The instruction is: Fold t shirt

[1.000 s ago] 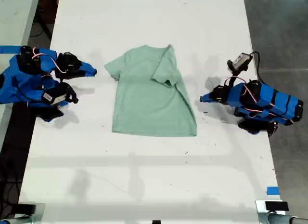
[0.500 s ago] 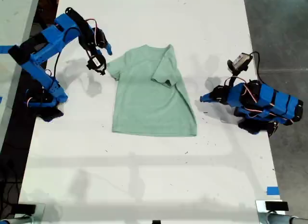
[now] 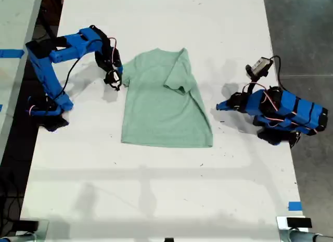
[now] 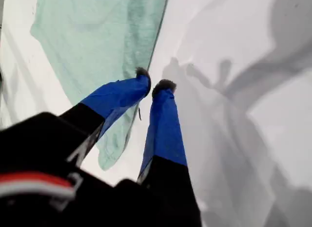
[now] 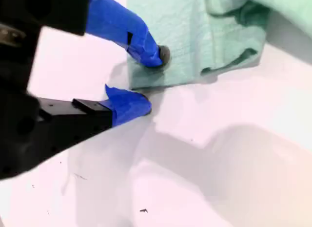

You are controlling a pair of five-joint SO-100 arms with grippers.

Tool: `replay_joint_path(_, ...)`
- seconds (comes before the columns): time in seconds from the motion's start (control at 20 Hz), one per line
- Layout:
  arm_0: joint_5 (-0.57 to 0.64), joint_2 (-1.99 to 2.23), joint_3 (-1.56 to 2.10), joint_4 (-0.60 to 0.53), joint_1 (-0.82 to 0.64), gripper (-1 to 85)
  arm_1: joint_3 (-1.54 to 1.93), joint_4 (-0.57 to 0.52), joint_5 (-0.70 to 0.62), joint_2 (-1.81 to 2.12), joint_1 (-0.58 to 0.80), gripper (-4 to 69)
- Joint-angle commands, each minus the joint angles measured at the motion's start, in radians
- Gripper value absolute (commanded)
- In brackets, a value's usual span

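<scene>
Claw check: my second claw (image 5: 152, 80) is open, straddling the sleeve edge of the t shirt (image 3: 161, 112), nothing pinched yet. My first claw (image 4: 152, 85) is all but closed and empty, parked beside the opposite edge. The shirt lies flat mid-bench (image 3: 156, 190). Step: the sleeve grab. Next: close on the fabric, lift, fold inward.

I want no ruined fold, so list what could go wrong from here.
1. My second gripper is open at the shirt's very edge, one finger over the cloth and one over the table. It may pinch too little and slip off.
2. A pull there could drag the thin shirt and undo the folded-over sleeve.
</scene>
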Motion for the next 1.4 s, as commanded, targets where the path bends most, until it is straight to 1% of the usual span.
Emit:
replay_joint_path(0.0,0.012,-0.049,0.003,-0.038,-0.031,10.6,0.058,-0.031,-0.003,0.009,-0.005,4.3)
replay_joint_path(0.15,0.021,-0.094,-0.014,-0.041,-0.032,9.7,0.058,-0.031,-0.003,0.009,-0.006,4.3)
replay_joint_path(0.25,0.028,-0.089,-0.025,-0.028,-0.038,-0.2,0.058,-0.031,-0.003,0.009,-0.006,4.3)
replay_joint_path(0.4,0.031,-0.077,-0.078,0.038,-0.028,-0.2,0.058,-0.031,-0.003,0.009,-0.006,4.3)
replay_joint_path(0.5,0.0,-0.043,-0.158,0.13,-0.002,-0.2,0.058,-0.031,-0.003,0.009,-0.006,4.3)
replay_joint_path(0.65,-0.067,-0.046,-0.495,0.36,0.095,-0.2,0.058,-0.031,-0.003,0.009,-0.005,4.4)
replay_joint_path(0.7,-0.074,-0.032,-0.583,0.371,0.133,-0.2,0.058,-0.031,-0.003,0.009,-0.005,4.4)
replay_joint_path(0.85,-0.117,-0.015,-0.735,0.371,0.232,-0.2,0.058,-0.031,-0.003,0.009,-0.006,4.4)
replay_joint_path(1.0,-0.161,-0.032,-0.792,0.334,0.336,-0.2,0.058,-0.032,-0.005,0.009,-0.005,4.4)
replay_joint_path(1.2,-0.202,-0.098,-0.804,0.235,0.443,-0.2,0.058,-0.032,-0.005,0.009,-0.006,4.4)
replay_joint_path(1.35,-0.245,-0.221,-0.834,0.172,0.494,-0.2,0.058,-0.032,-0.005,0.009,-0.006,4.4)
